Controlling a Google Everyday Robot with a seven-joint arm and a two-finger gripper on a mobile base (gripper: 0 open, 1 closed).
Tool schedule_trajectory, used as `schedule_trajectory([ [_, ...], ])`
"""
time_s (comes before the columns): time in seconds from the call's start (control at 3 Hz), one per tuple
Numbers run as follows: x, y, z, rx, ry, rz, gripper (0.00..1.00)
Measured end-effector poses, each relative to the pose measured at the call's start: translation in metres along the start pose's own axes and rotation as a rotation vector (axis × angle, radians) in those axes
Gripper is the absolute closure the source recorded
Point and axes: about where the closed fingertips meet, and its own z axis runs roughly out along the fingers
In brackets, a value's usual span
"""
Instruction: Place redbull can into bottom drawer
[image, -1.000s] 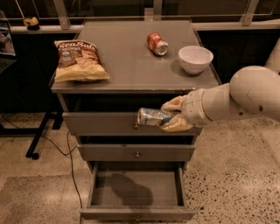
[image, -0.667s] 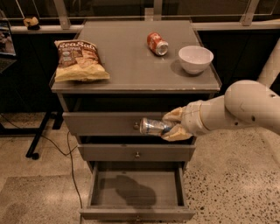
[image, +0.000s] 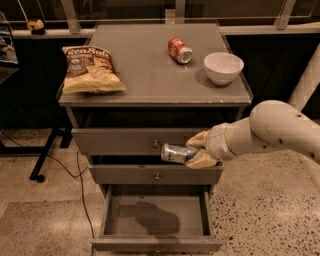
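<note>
The gripper claw (image: 194, 151) is squeezed tight around the redbull can (image: 174, 153), holding it sideways in the air. The bottom drawer (image: 150, 243) sits pulled open below, and the can is not inside yet.

Gripper (image: 190, 153), in front of the top drawer (image: 120, 141): 2 tan, wedge-shaped fingers (image: 200, 161). Behind it a short white wrist collar, then a thick, smooth, cream-white arm (image: 280, 127) with a rounded elbow and small dark dots.
</note>
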Motion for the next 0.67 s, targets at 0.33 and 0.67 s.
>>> schedule_trajectory([
  [0.33, 0.007, 0.002, 0.009, 0.009, 0.002, 0.02, 1.0],
  [0.67, 0.025, 0.008, 0.034, 0.009, 0.002, 0.046, 1.0],
])
